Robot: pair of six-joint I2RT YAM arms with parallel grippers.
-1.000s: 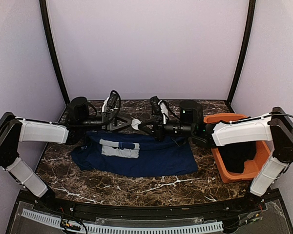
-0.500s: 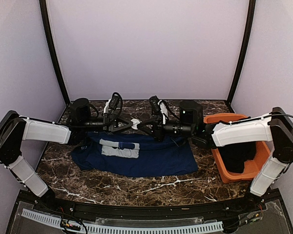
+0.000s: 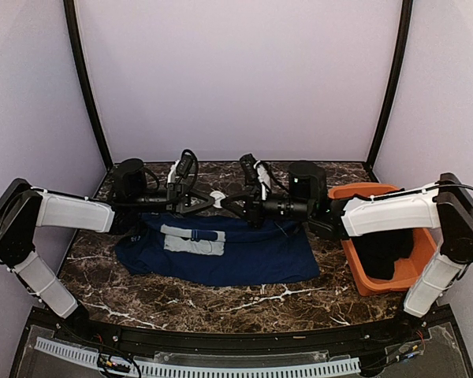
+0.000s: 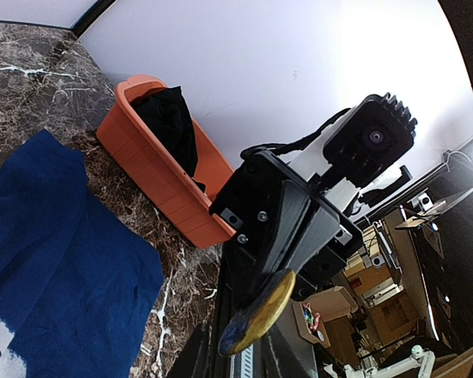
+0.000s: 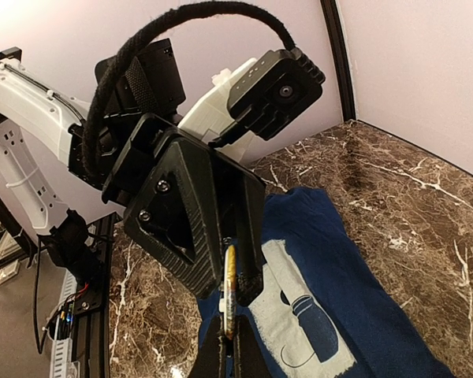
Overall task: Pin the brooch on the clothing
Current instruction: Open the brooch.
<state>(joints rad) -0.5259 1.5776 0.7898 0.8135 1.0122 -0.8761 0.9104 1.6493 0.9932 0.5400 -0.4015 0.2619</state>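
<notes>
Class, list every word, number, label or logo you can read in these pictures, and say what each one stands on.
No text is readable.
Print on the navy T-shirt: a picture, no letters legible.
Small pale mark by the shirt's sleeve: too small to read.
The brooch: face blurred, nothing legible.

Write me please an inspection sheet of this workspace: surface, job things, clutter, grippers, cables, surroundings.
Surface: dark marbled table, white veins.
Job's things: brooch held edge-on in the air; navy T-shirt spread on the table, print up.
Clutter: orange bin at the right, black garment inside.
Grippers: right gripper shut on the brooch; left gripper facing it at the brooch, grip unclear.
Cables: black braided cable loops over the left wrist.
Surroundings: lilac walls, black corner posts.
</notes>
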